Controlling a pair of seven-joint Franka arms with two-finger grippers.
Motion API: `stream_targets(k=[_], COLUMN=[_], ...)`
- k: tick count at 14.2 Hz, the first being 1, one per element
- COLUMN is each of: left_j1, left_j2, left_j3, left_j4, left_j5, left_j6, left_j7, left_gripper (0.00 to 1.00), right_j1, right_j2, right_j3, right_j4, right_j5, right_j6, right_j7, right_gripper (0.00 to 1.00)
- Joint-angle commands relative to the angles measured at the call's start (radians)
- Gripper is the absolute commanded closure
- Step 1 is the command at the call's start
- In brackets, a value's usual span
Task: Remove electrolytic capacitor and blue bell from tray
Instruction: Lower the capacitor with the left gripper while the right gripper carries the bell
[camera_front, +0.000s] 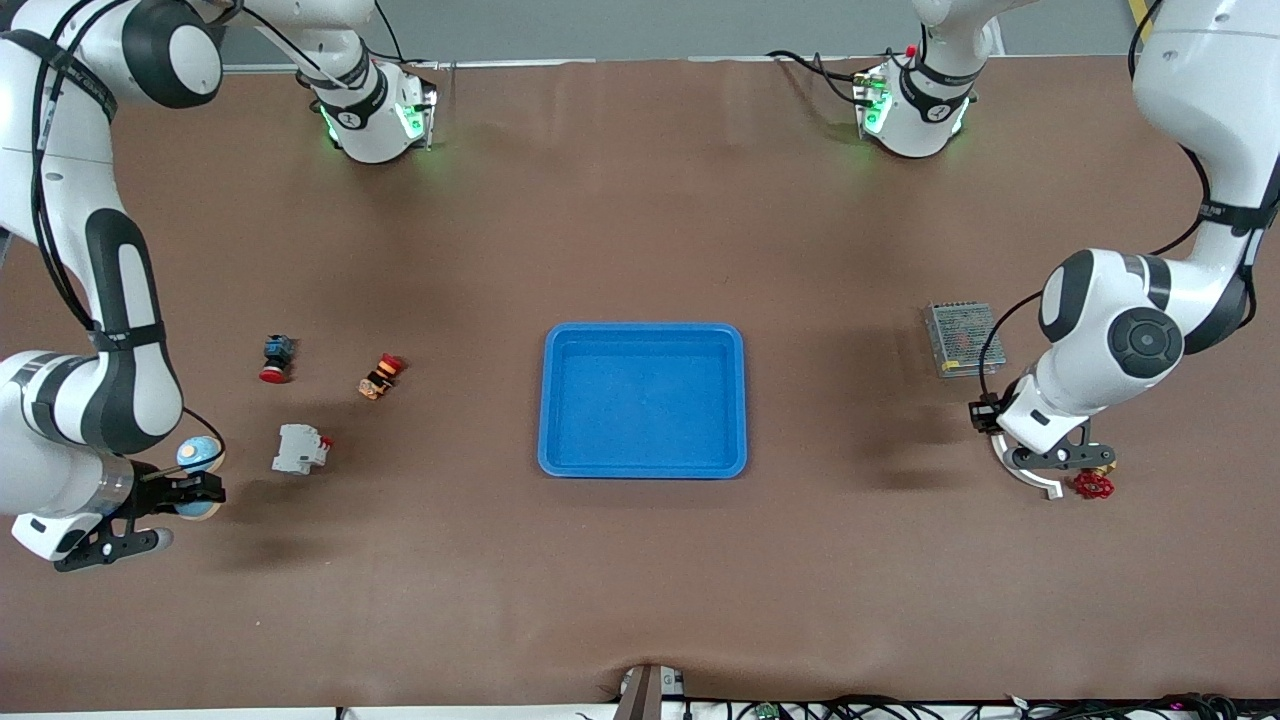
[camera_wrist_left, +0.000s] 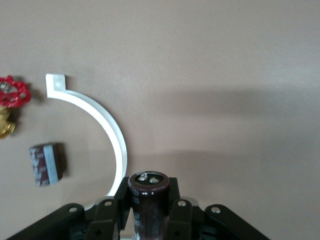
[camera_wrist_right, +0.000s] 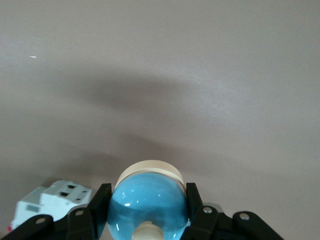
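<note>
Between the black fingers of the left gripper (camera_wrist_left: 149, 212) sits the electrolytic capacitor (camera_wrist_left: 148, 200), a dark brown cylinder held upright with its two small metal terminals showing on top; the jaws are pinched snugly on its sides, which looks to me like a carrying grip meant to keep it from rolling. That hand hangs over the mat at the left arm's end of the table, well apart from the tray (camera_front: 643, 330), so I judge the part is about to be set down; just below it lie a white curved bracket (camera_wrist_left: 107, 127), a red-handled brass valve (camera_wrist_left: 11, 97) and a second small dark capacitor (camera_wrist_left: 46, 164) on its side; a grey perforated metal box (camera_front: 962, 338) rests farther from the front camera.

At the right arm's end, the right gripper (camera_wrist_right: 149, 212) is closed on the blue bell (camera_wrist_right: 148, 207), a glossy sky-blue dome on a cream base, gripped across its widest part; it too is low over the mat, beside a white circuit breaker (camera_front: 299, 448); a blue and red push button (camera_front: 277, 357) and an orange and red switch (camera_front: 380, 375) lie farther from the camera.

The tray itself, bright blue with rounded corners and a raised rim, sits mid-table with nothing in it; both removals look all but finished, only the releases remaining.
</note>
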Motion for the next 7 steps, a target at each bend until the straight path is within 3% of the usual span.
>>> stream_targets(k=[1,7], left_j1=[0.040,0.003], left_j2=[0.061,0.122], left_j3=[-0.010,-0.008], left_j4=[0.015,0.056], left_j5=[0.078,0.097], left_j6=[0.071,0.088], left_j7=[0.007,-0.070], left_gripper=[0.90,0.90], right_j1=[-0.027,-0.071], right_j2=[0.014,0.148], right_j3=[0.022,0.023], right_j4=[0.012,0.174], right_j5=[-0.016,-0.016], right_j6=[0.013,0.015], right_j7=[-0.034,-0.293], right_gripper=[1.00,1.00])
